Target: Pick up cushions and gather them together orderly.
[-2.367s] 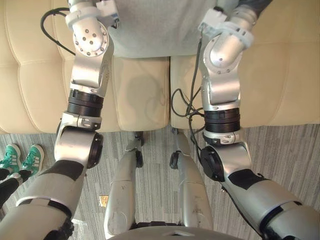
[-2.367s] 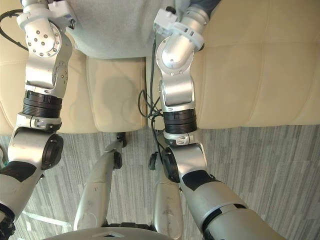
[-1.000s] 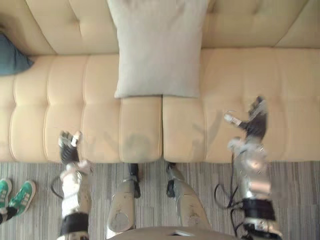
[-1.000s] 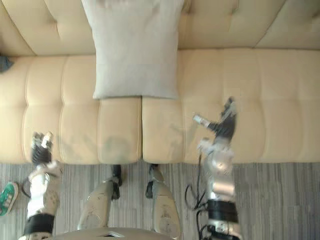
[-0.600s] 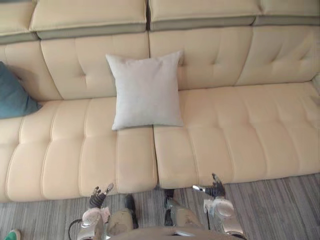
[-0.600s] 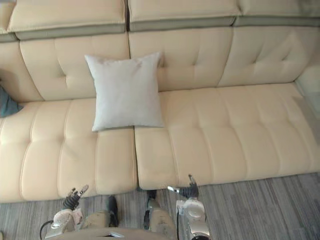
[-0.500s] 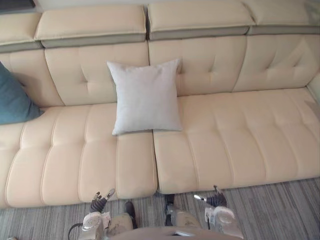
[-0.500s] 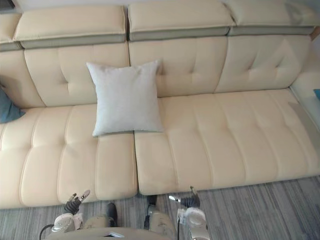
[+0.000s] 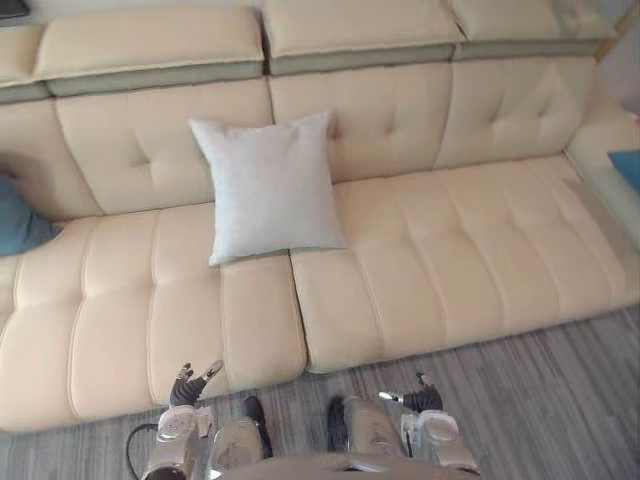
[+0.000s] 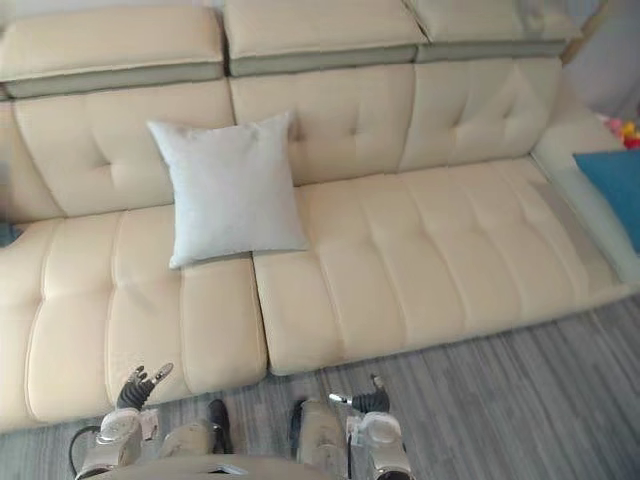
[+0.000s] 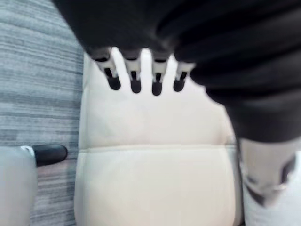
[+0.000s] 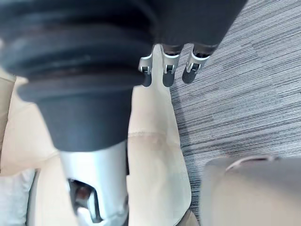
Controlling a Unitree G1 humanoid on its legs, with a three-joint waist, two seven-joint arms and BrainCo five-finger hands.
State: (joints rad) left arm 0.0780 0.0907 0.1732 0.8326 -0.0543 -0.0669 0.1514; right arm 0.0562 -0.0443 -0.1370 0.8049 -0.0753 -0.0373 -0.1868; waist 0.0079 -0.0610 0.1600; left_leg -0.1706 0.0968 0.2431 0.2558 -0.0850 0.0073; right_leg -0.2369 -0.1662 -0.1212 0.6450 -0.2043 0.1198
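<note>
A light grey cushion (image 9: 268,185) leans against the cream sofa's (image 9: 450,250) backrest; a teal cushion (image 9: 18,220) sits further left, a blue cushion (image 10: 610,190) far right; the left robot hand (image 9: 186,390) and right robot hand (image 9: 420,398) hang empty by the sofa's front edge, fingers loosely straight.

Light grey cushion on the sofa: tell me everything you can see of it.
The light grey cushion is square, plump, of plain woven-looking fabric, with pointed corners. It leans back against the backrest of the cream sofa, lower edge resting on the seat over the gap between two seat sections. Only the sofa touches it.
</note>
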